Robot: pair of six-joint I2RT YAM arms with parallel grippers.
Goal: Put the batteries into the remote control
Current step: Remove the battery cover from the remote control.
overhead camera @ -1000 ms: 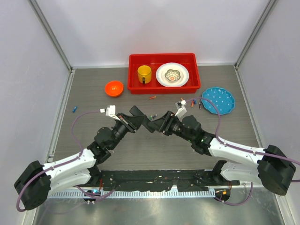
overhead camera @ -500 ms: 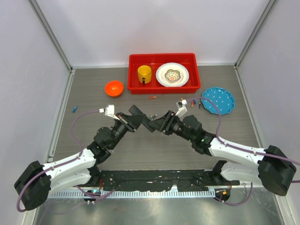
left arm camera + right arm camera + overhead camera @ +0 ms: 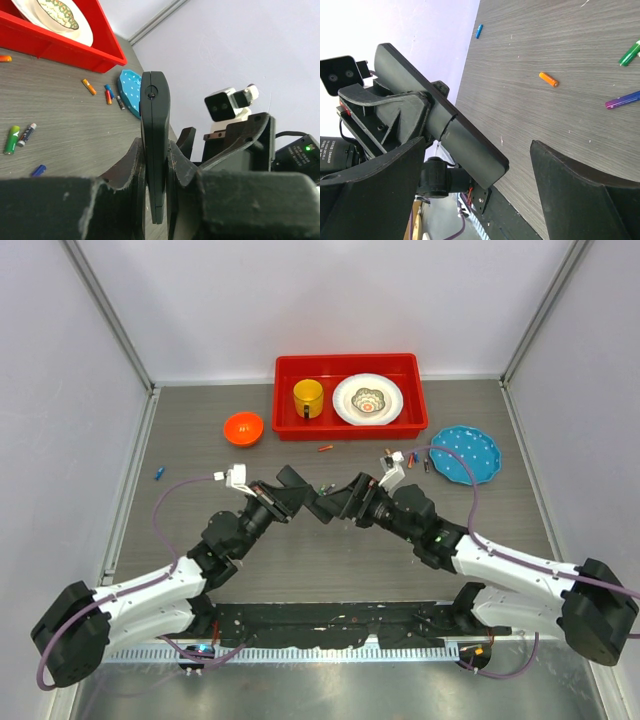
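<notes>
Your left gripper [image 3: 156, 150] pinches the remote control [image 3: 154, 115] edge-on, fingers pressed tight on its two flat faces, holding it above the table [image 3: 300, 560] near centre. Your right gripper [image 3: 477, 147] is spread wide, one finger on each side of the remote's free end. None of the batteries [image 3: 415, 460] are loaded. That cluster lies at 2 o'clock from the remote beside the blue plate [image 3: 466, 453], a green battery [image 3: 11, 139] lies close under the remote, an orange battery [image 3: 325, 448] at 12 o'clock and a blue battery [image 3: 159, 474] at 9 o'clock by the wall.
</notes>
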